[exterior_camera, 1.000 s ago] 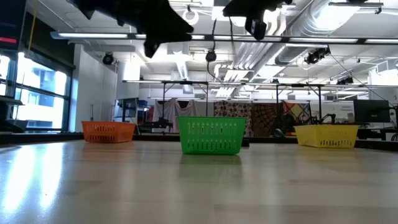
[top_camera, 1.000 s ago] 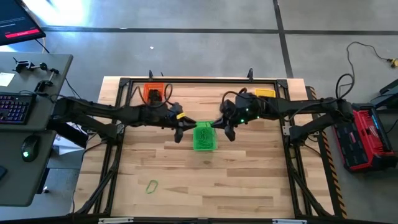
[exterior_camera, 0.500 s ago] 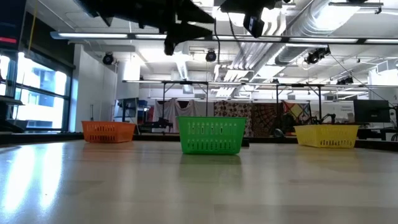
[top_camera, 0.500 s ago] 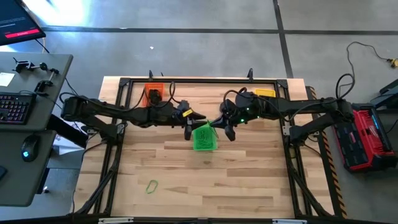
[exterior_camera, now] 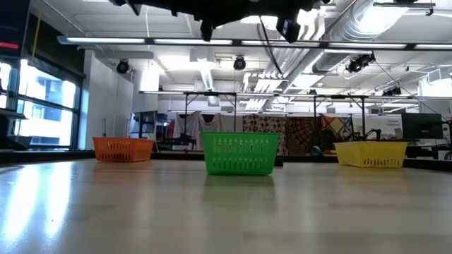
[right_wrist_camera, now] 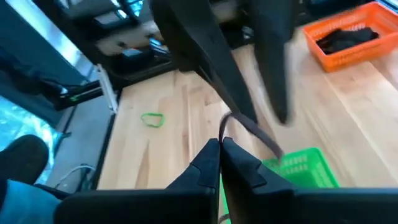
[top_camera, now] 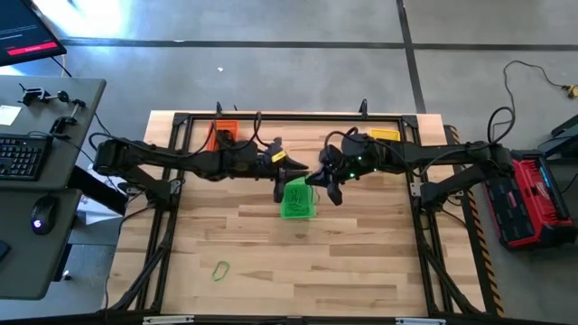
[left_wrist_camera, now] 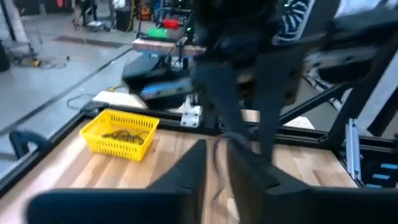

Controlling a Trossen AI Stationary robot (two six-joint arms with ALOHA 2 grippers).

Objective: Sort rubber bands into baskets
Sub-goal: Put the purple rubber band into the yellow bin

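My right gripper (top_camera: 319,181) hangs above the green basket (top_camera: 296,200), shut on a thin dark rubber band (right_wrist_camera: 249,132). My left gripper (top_camera: 301,171) points level toward it from the table's left, with a narrow gap between its fingers. The band shows in that gap in the left wrist view (left_wrist_camera: 216,158). The green basket stands on the table's middle. The orange basket (top_camera: 222,135) at the far left holds black bands (right_wrist_camera: 348,34). The yellow basket (top_camera: 384,135) at the far right holds dark and tan bands (left_wrist_camera: 124,135). A green rubber band (top_camera: 220,269) lies flat near the front left. My right gripper pinches one end of the dark band's loop (right_wrist_camera: 223,135) between its two fingertips. The fingers slant down toward the table's left. The rest of the loop stands out slack past the tips, clear of the table and above the green basket. My left gripper: I cannot tell whether it touches the band.
A dark frame (top_camera: 289,116) borders the table's edges. Bare wood (top_camera: 343,262) lies between the green basket and the near edge. A desk with a keyboard (top_camera: 23,155) stands left of the table, and a red case (top_camera: 533,200) stands to its right.
My left gripper has gone up and toward the table's right, from beside the green basket to close by my right gripper. It has tipped from slanting down to pointing level.
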